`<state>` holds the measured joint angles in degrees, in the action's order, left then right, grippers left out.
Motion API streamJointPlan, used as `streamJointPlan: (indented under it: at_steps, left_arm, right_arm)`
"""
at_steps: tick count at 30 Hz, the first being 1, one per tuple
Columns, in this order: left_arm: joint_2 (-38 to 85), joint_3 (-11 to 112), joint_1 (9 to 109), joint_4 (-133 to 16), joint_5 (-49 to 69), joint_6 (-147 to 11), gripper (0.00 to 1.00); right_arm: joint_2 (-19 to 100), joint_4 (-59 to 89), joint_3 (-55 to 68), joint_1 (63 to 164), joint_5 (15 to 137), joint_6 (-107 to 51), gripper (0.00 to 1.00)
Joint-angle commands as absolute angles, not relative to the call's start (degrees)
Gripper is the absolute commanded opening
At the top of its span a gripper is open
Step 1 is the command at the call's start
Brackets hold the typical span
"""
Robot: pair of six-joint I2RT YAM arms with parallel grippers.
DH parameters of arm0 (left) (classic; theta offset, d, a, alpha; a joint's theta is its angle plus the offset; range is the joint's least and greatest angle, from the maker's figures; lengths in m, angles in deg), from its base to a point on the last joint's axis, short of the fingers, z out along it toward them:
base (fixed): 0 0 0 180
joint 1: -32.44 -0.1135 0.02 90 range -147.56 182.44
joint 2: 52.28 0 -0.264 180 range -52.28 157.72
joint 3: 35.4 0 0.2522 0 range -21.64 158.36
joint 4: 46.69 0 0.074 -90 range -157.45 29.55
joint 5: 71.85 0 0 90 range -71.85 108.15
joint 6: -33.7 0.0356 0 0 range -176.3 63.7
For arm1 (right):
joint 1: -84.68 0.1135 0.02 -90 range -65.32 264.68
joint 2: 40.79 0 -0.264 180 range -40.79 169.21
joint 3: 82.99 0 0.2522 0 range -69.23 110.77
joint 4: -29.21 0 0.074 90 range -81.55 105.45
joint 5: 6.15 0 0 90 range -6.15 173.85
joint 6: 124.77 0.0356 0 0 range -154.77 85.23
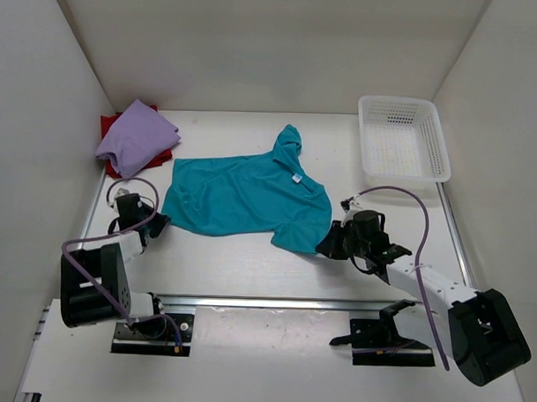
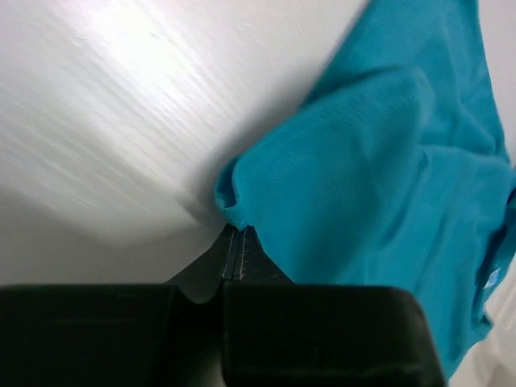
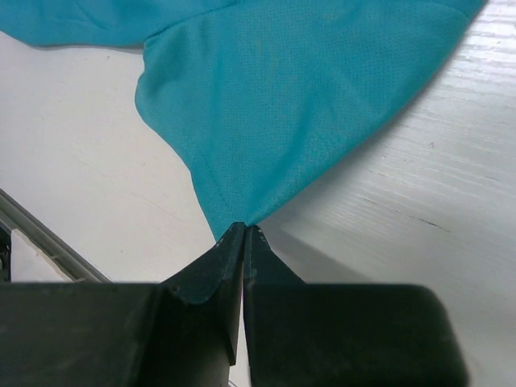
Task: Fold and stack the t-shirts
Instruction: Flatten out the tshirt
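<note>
Table top, white, (image 1: pixel 248 275) is carrying teal blue-green cloth t-shirt (image 1: pixel 242 196), lying spread at centre. White plastic mesh basket (image 1: pixel 360 134) is sitting far right. Lavender purple shirt (image 1: pixel 134 135) is lying on deep red shirt (image 1: pixel 109 122), far left. Left gripper (image 2: pixel 234 235) and right gripper (image 3: pixel 243 230) are each pinching a teal edge, fingers together.

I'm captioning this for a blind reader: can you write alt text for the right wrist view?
The right gripper, jaws shut, pinches a corner of the teal t-shirt, which fans out from it across the white table.

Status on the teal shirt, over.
Left gripper shut on teal shirt hem. Right gripper shut on sleeve. Purple shirt atop red shirt, far left. Nothing blocking.
</note>
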<state>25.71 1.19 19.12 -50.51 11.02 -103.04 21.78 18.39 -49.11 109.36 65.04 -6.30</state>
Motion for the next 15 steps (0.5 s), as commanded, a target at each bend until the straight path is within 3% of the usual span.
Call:
streamJointPlan:
  at_steps: [1, 8, 11, 15]
  left_arm:
    - [18.66, 7.52, 24.16, -56.29, 13.31, -97.54, 0.0]
    - [9.59, 28.87, 28.4, -73.16, 3.39, -90.15, 0.0]
    - [9.68, 44.06, 27.09, -78.28, 0.33, -88.21, 0.0]
    - [9.33, 55.69, 24.88, -80.83, -4.69, -89.17, 0.0]
  right_arm:
    - [17.76, 15.47, -43.41, 109.63, 67.58, -7.07, 0.0]
    - [9.67, -0.62, -19.69, 112.27, 79.18, -11.56, 0.0]
    - [11.85, -8.44, -4.75, 113.06, 85.93, -16.73, 0.0]
    - [17.38, -13.46, 15.55, 117.8, 98.77, -22.54, 0.0]
